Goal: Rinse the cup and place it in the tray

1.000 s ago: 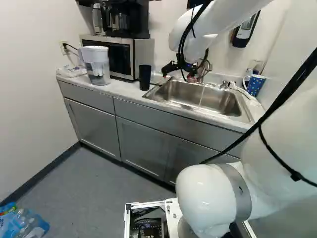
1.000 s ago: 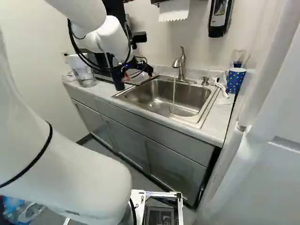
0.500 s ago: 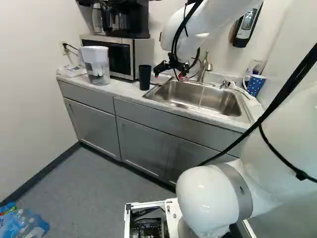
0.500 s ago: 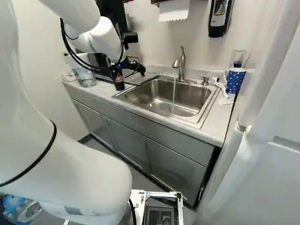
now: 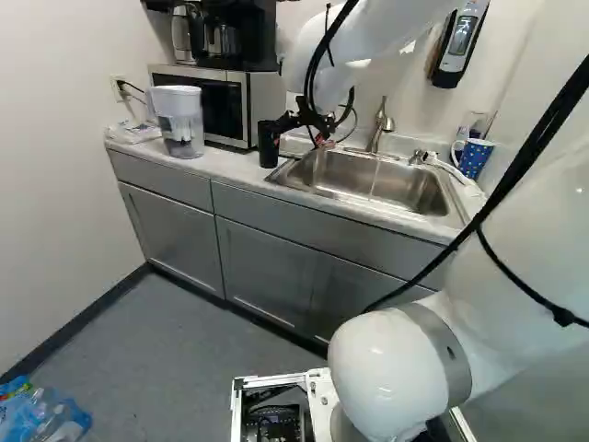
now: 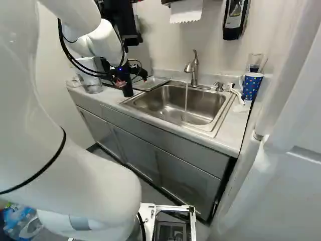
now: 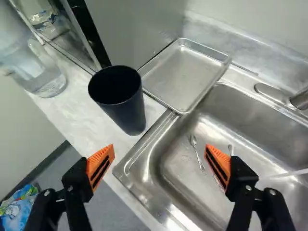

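The gripper [image 5: 294,136] hangs over the counter at the sink's left end in the left base view, close to the black cup [image 5: 269,157]. In the wrist view the gripper [image 7: 159,150] is open, its orange pads wide apart with nothing between them. Ahead of it, nearer one finger's side, the black cup [image 7: 126,108] stands upright on the counter, untouched. A shallow metal tray [image 7: 180,74] lies beyond, beside the cup, its edge over the sink's rim. From the faucet [image 6: 194,68] a thin stream of water runs into the sink [image 6: 168,103].
Spoons or forks [image 7: 196,151] lie in the sink. A clear pitcher [image 5: 180,124] and a microwave [image 5: 216,103] stand on the counter beyond the cup. At the sink's other end are a blue dotted mug [image 6: 252,85] and a clear glass [image 6: 255,61]. A soap dispenser [image 6: 234,17] hangs on the wall.
Across the sink the arm has swung leftward, bringing the gripper from near the faucet to the cup's side. Its fingers have stayed open. Base, cup and tray have not moved.
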{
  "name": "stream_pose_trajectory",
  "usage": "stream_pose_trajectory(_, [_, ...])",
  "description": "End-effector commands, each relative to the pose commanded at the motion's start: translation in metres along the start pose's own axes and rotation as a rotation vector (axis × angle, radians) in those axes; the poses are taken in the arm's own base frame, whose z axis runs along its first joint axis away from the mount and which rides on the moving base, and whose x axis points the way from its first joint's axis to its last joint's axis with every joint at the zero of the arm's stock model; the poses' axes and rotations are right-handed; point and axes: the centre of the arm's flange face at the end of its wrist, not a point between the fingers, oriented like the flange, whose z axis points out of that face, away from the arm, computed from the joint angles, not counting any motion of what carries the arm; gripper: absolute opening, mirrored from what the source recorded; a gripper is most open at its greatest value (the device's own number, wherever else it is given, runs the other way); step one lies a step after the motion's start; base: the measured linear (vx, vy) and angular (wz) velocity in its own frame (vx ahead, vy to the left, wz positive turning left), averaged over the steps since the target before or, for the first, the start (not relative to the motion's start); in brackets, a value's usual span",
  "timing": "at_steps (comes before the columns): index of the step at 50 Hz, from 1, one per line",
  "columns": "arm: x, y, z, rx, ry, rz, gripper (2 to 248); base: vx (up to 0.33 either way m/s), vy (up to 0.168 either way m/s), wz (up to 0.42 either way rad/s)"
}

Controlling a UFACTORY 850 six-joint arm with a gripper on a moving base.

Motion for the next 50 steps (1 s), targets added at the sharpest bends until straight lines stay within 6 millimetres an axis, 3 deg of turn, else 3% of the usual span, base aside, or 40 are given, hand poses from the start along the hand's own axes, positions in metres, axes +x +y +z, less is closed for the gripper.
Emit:
stream_pose_trajectory(18, [0.005,-0.025,0.027,0.038,-0.017,-0.035,247,0.0,0.0,0.0])
stream_pose_trajectory(50, [0.002,-0.041,0.07,0.06,-0.006,-0.055,247,0.0,0.0,0.0])
